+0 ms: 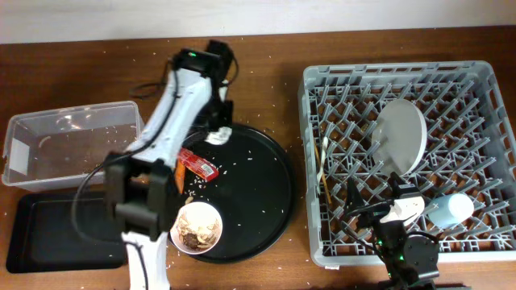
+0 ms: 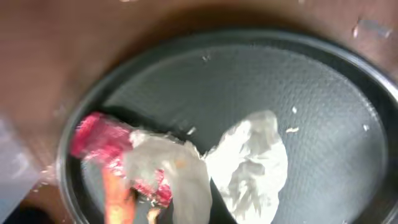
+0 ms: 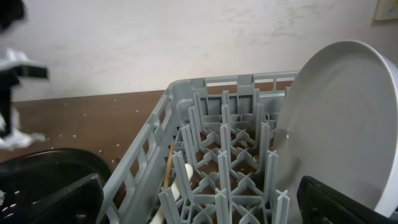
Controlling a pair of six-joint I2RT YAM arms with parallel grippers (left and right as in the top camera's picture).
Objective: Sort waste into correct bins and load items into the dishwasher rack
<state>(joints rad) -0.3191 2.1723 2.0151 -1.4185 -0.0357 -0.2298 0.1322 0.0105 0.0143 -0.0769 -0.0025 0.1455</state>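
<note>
A crumpled white tissue [image 1: 218,135] [image 2: 252,165] is held above the back left of the round black tray [image 1: 266,201]. My left gripper [image 1: 214,121] is shut on it; its jaws are blurred in the left wrist view. A red foil wrapper [image 1: 197,163] [image 2: 93,135] and an orange piece [image 1: 179,174] [image 2: 118,199] lie nearby. A white bowl [image 1: 197,228] holds brown scraps. The grey rack [image 1: 484,113] holds a white plate [image 1: 401,135] [image 3: 348,124], a light-blue cup [image 1: 450,209], a white fork [image 1: 325,151] and chopsticks [image 1: 326,187]. My right gripper [image 1: 377,198] [image 3: 205,205] is open and empty over the rack's front.
A clear plastic tub [image 1: 68,129] stands at the far left, with a shallow black rectangular tray [image 1: 48,234] in front of it. Rice grains are scattered over the round tray and the brown table. The left arm crosses above the tray's left side.
</note>
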